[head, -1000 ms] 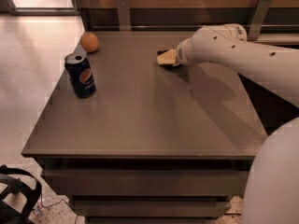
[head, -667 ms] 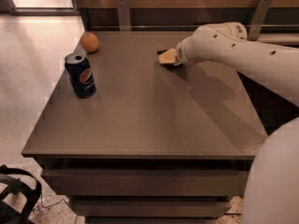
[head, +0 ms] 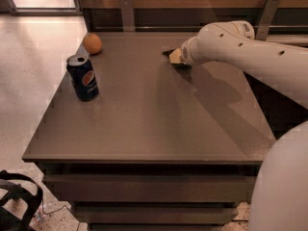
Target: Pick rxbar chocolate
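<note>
My gripper [head: 175,57] is low over the far middle of the brown table [head: 144,124], at the end of my white arm, which reaches in from the right. A small dark flat shape [head: 180,66] shows just under and beside the gripper; it looks like the rxbar chocolate in its black wrapper, mostly hidden by the gripper. I cannot see whether the gripper touches it.
A blue soda can [head: 83,77] stands upright at the table's left side. An orange fruit [head: 92,43] lies at the far left corner. A wooden wall with metal brackets [head: 127,11] runs behind the table. A black object [head: 17,201] sits on the floor at lower left.
</note>
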`<state>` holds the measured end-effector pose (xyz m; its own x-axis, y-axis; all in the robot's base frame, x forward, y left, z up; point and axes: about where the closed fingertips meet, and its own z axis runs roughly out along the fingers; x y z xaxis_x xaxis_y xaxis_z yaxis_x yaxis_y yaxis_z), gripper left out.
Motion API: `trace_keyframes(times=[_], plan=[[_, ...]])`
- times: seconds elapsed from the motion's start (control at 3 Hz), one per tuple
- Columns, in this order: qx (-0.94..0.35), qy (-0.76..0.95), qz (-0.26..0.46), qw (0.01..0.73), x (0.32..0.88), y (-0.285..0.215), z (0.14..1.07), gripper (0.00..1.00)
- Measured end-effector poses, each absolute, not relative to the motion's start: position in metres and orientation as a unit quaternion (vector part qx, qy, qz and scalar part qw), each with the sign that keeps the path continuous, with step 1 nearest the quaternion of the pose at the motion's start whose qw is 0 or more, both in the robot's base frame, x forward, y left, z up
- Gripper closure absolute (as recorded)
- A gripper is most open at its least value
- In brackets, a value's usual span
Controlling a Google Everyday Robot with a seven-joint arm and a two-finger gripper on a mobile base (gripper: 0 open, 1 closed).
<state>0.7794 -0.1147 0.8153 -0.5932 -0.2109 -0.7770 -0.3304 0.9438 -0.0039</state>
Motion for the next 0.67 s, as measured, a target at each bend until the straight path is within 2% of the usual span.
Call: trace_keyframes(times=[0.67], plan=[[-0.173, 0.880, 0.076, 0.436, 0.787, -0.132, 0.839, 1.00]])
